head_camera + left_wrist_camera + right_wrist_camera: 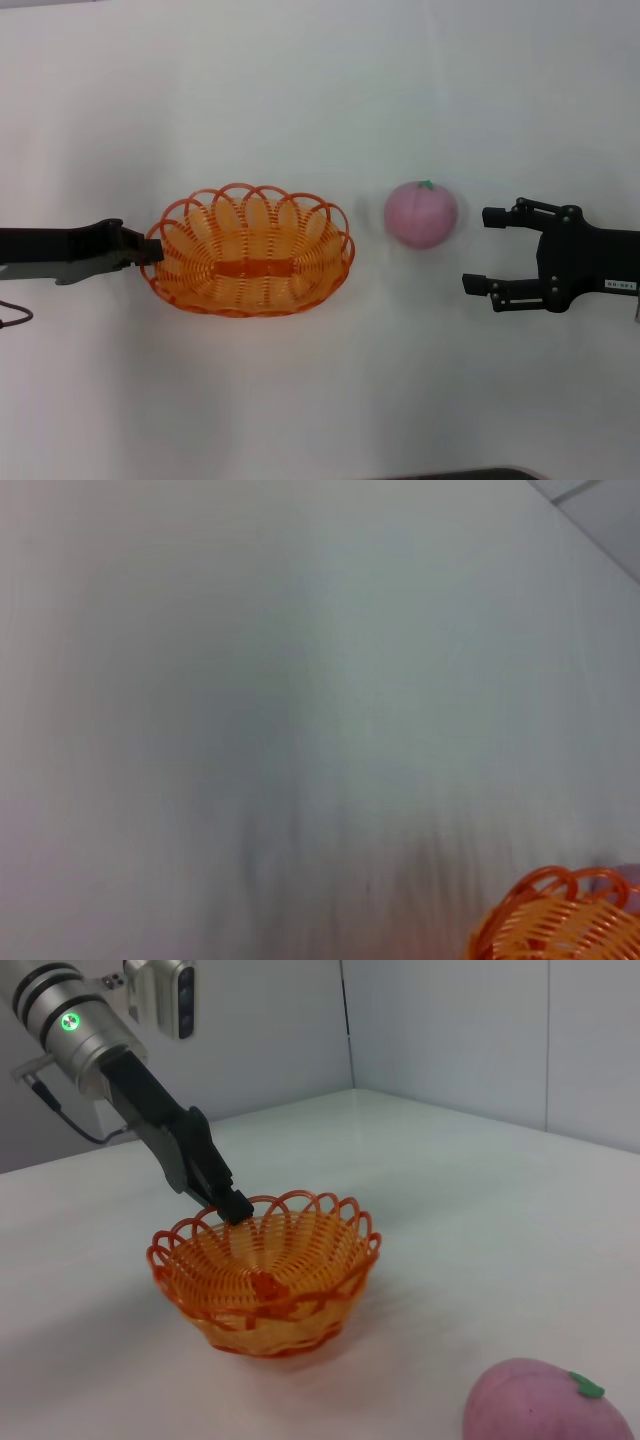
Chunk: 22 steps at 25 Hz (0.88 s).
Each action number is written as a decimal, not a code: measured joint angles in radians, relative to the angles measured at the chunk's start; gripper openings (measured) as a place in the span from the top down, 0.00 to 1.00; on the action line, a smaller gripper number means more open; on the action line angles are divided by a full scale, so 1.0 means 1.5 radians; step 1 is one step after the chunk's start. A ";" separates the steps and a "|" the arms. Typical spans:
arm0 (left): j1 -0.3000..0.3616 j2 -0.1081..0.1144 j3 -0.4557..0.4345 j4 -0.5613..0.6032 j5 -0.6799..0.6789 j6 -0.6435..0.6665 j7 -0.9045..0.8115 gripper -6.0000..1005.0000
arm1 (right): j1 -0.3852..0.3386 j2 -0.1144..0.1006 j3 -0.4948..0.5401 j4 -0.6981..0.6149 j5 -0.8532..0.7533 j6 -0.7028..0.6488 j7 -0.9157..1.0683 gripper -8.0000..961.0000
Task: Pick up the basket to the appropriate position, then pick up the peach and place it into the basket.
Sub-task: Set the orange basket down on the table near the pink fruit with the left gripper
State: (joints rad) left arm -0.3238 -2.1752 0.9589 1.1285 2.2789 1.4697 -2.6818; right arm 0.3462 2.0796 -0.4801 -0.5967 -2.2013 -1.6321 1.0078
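The orange wire-loop basket (300, 290) sits left of centre on the white table. My left gripper (150, 252) is shut on the basket's left rim; the right wrist view shows its tip (235, 1205) pinching the rim of the basket (265, 1280). A piece of the basket's rim (560, 920) shows in the left wrist view. The pink peach (421, 214) with its green leaf mark lies to the right of the basket, apart from it, and also shows in the right wrist view (545, 1405). My right gripper (480, 250) is open and empty, just right of the peach.
The white table (320, 80) stretches around both things. A dark edge (450, 474) shows at the near side of the table. Grey wall panels (450, 1030) stand behind the table in the right wrist view.
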 joint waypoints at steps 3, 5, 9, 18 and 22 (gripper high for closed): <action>0.008 0.000 0.002 -0.001 -0.010 -0.002 0.001 0.94 | -0.002 0.000 0.000 0.000 0.000 0.000 0.000 0.02; 0.013 0.000 0.003 0.001 -0.018 -0.005 0.001 0.94 | -0.002 0.000 0.000 0.000 0.000 0.000 0.000 0.02; 0.020 0.000 0.008 0.000 -0.023 -0.014 0.001 0.93 | -0.003 0.000 0.001 0.000 0.000 0.000 0.000 0.02; 0.026 0.000 0.031 -0.003 -0.041 -0.018 0.001 0.93 | -0.003 0.001 0.001 0.000 -0.001 0.000 0.000 0.03; 0.024 0.000 0.032 -0.018 -0.044 -0.017 0.002 0.93 | -0.003 0.000 0.001 0.000 -0.002 0.000 0.000 0.03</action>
State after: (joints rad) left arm -0.2870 -2.1752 1.0063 1.1021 2.2125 1.4446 -2.6793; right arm 0.3412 2.0801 -0.4785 -0.5967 -2.2037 -1.6320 1.0078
